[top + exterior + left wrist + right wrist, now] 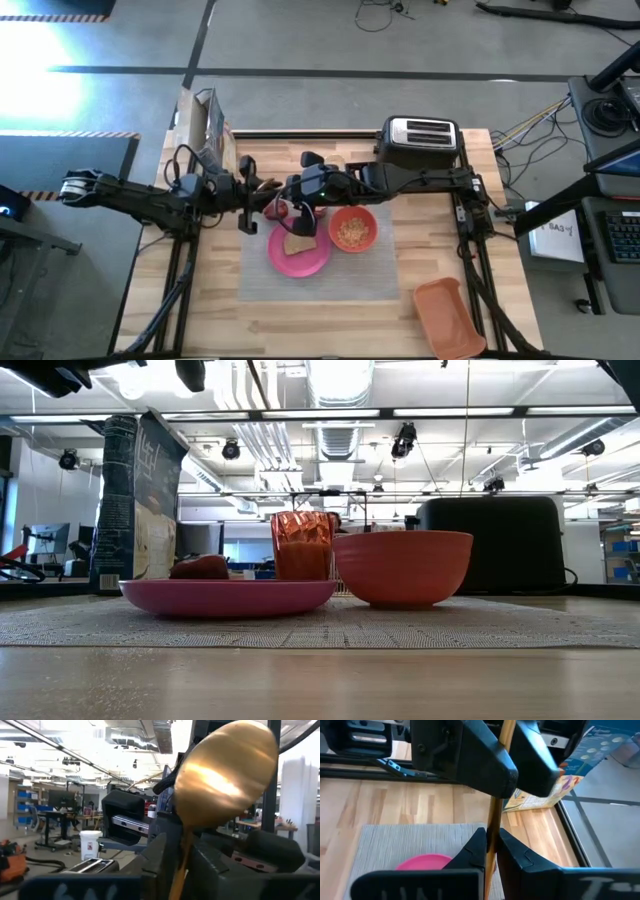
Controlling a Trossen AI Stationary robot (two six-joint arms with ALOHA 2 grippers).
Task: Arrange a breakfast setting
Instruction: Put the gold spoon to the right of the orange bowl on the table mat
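High view: both arms met above the far edge of the grey placemat [320, 275]. The pink plate [298, 256] carried toast [298, 243]; the orange bowl [352, 229] sat at its 3 o'clock, touching or nearly so.

Low view: plate, bowl and an orange cup [303, 545] stood on the mat; no gripper visible.

Left wrist view: the gold spoon [222, 775] rose between the left gripper [176, 865] fingers, narrowly set around the handle.

Right wrist view: the right gripper [491, 851] was clamped on the spoon handle.

Judgement: spoon handover in progress; next, the left jaws should release before the right arm sets the spoon on the mat.

Grey floor [300, 40], ceiling striplights [440, 412]
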